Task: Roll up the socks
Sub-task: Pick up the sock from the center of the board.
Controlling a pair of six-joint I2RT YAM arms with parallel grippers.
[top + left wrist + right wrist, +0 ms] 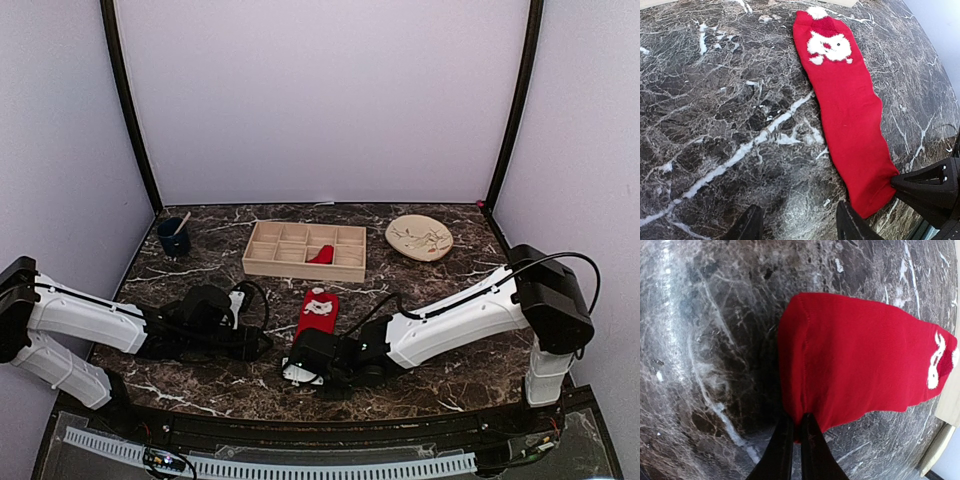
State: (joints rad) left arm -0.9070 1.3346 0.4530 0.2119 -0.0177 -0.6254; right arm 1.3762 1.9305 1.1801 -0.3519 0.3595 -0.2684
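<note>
Red sock [860, 360] seemingly in right hand [799, 417]

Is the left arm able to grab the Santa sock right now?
Probably yes: the left gripper hangs open beside the sock, nothing between them, though the right gripper pinches its near end.

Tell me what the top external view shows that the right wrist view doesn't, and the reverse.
Top only: blue cup. Right wrist only: the right fingers pinched shut on the near end of the red sock. Both: the sock, the wooden tray, the beige plate and the marble table.
</note>
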